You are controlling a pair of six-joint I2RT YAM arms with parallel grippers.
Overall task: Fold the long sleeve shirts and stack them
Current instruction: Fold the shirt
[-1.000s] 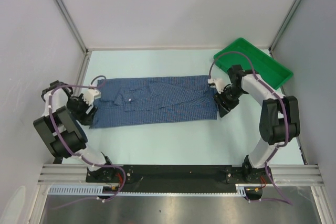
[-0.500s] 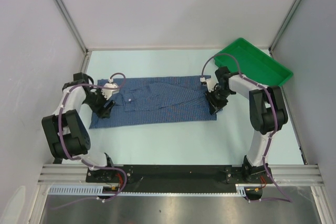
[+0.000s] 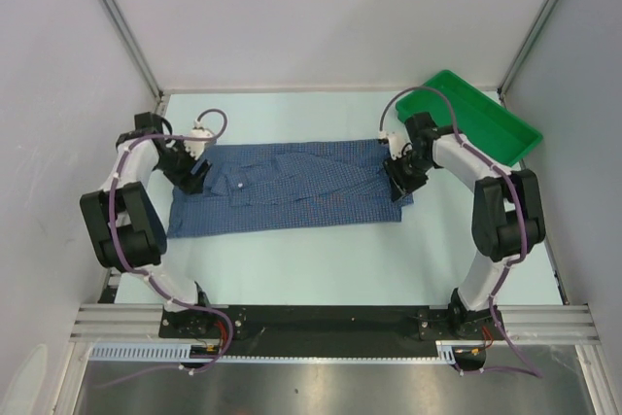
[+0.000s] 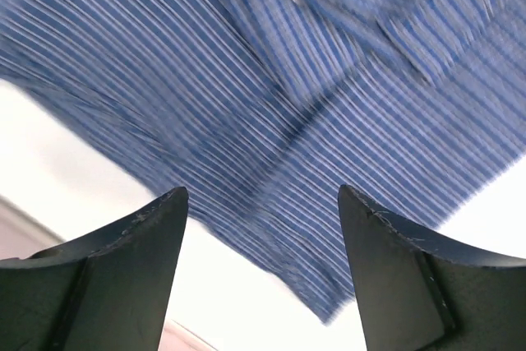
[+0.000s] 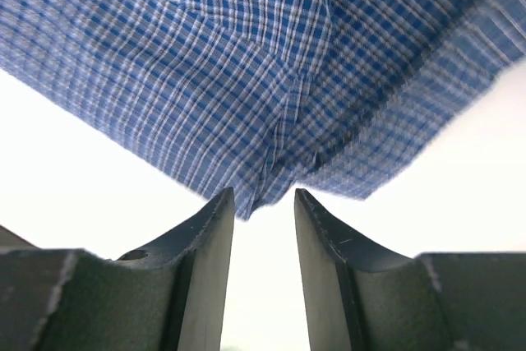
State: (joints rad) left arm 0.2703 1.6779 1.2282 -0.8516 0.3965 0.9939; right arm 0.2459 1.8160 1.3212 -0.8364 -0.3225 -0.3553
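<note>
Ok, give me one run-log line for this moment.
long sleeve shirt partly folded into a long strip | left gripper open above its left end | right gripper narrowly open at its right edge | nothing held

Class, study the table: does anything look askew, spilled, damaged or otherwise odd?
Nothing is spilled or damaged. The blue shirt lies flat but slightly crooked, creased near its right end. The green tray sits diagonally at the far right corner, not square with the table edges.

right gripper (image 5: 263,199): jaws narrowly apart | checked shirt (image 5: 246,63): creased corner just off fingertips (image 5: 215,215) | table (image 5: 74,162): white
</note>
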